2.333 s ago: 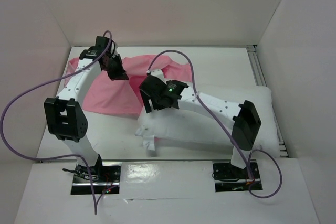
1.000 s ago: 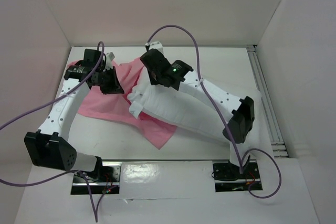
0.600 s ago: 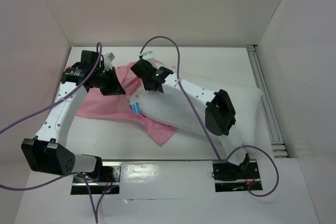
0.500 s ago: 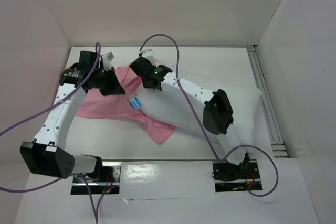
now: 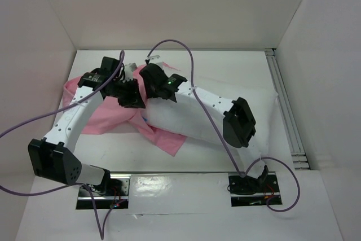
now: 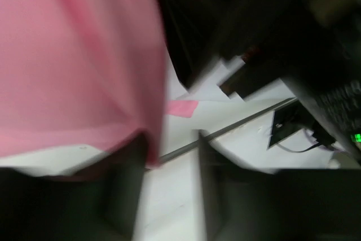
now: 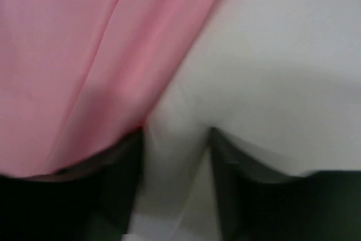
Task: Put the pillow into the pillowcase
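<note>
At corner of plump white fabric pillow (image 5: 186,125), right gripper (image 7: 176,134) stood half open; left gripper (image 6: 172,139) held jaws apart, shiny pink satin pillowcase (image 5: 107,119) draped beside, at pillow's 9 o'clock.

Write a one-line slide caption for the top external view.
Left hand and right hand meet where pillow overlaps pink pillowcase.

**Two White Arms, Black at the Joints**

The left arm (image 5: 72,118) and right arm (image 5: 210,101) are built of white links, which are dotted with small dark holes. Boxy black housings (image 5: 240,122) are fitted at the joints. A purple cable (image 5: 189,60) is strung along each arm. A green light (image 5: 168,83) is lit on the right wrist. The fingers of the left gripper (image 6: 169,139) and right gripper (image 7: 176,134) are seen as dark and blurred.
</note>
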{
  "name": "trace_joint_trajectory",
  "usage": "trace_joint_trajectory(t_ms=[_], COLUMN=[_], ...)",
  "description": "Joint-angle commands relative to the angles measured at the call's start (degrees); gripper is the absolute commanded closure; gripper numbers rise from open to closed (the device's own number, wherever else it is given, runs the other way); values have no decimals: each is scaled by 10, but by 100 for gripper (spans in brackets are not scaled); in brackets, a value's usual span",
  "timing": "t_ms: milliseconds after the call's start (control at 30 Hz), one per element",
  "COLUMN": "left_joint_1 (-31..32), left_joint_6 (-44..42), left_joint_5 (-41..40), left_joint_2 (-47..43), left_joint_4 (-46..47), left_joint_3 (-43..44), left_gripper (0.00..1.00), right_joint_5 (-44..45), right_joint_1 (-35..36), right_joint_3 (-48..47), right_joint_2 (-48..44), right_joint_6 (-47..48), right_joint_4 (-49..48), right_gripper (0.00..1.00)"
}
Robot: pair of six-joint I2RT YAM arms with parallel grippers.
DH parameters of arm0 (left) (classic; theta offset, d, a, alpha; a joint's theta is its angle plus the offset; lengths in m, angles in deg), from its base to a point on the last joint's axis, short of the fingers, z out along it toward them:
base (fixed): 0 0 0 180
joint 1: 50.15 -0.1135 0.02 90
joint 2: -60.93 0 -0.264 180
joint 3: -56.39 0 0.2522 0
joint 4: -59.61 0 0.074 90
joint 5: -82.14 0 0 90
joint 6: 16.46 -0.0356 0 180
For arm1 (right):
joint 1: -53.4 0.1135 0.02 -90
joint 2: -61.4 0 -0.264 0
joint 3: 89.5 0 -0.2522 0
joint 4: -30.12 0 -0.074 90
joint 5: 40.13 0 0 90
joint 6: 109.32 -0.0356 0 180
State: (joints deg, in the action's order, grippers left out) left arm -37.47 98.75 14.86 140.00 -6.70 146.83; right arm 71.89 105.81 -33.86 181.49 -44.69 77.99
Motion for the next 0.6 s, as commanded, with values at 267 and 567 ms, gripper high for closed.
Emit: trace_joint_trajectory(t_ms=[267,567], left_joint_1=[15,68], left_joint_6=[1,14], left_joint_5=[-107,-315], left_joint_2=[49,217], left_joint_4=[-4,11], left_joint_3=[145,296], left_gripper=[28,15], right_joint_5=[89,73], right_joint_1=[-67,-245], right_joint_3=[149,189], right_joint_2=[-275,-339], right_joint_6=[-26,-43], right_joint_4=[110,226], right_gripper=[7,0])
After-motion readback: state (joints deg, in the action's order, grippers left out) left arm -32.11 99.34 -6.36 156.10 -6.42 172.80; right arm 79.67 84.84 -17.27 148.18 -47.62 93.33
